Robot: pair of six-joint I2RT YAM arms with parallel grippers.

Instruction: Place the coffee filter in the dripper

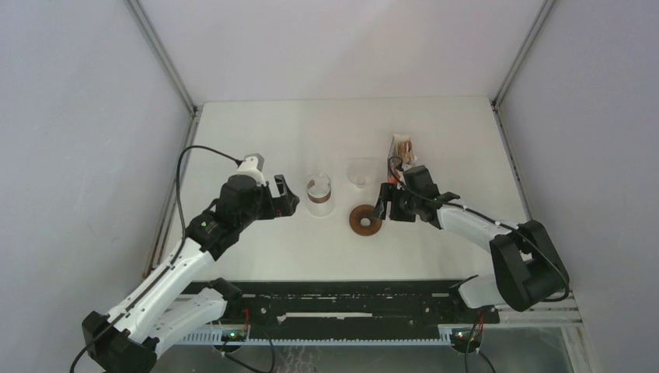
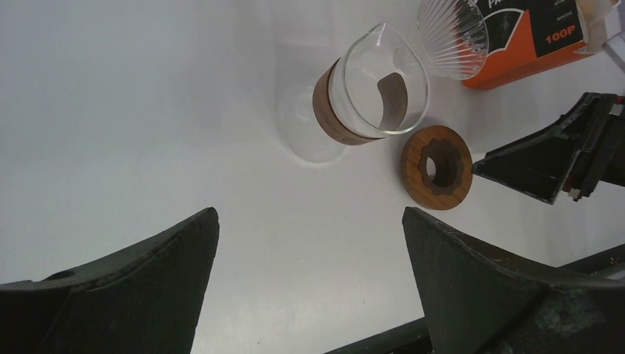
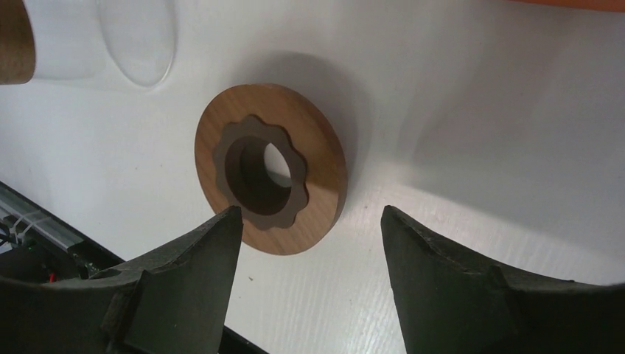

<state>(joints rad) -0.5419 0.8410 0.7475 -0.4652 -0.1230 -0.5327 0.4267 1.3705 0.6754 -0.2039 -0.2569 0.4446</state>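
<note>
The dripper's holder is a dark-brown ring with a central hole, lying flat on the white table near the middle. It also shows in the left wrist view [image 2: 416, 184] and the right wrist view [image 3: 324, 169]. No white paper coffee filter shows in any view. My right gripper [image 1: 382, 208] is open and empty, just right of the holder and low over the table; its fingers frame the ring's near edge [image 3: 309, 214]. My left gripper [image 1: 289, 200] is open and empty [image 2: 309, 221], left of the glass cup. The right gripper's fingers [image 2: 545, 166] show in the left wrist view.
A clear glass cup with a brown band [image 1: 319, 194] stands left of the dripper's holder. The dripper, a ribbed clear glass cone [image 1: 361, 172], stands behind it [image 2: 451, 37]. A small orange box [image 1: 402, 148] is at the back right [image 2: 516, 51]. A black rail [image 1: 350, 299] runs along the near edge.
</note>
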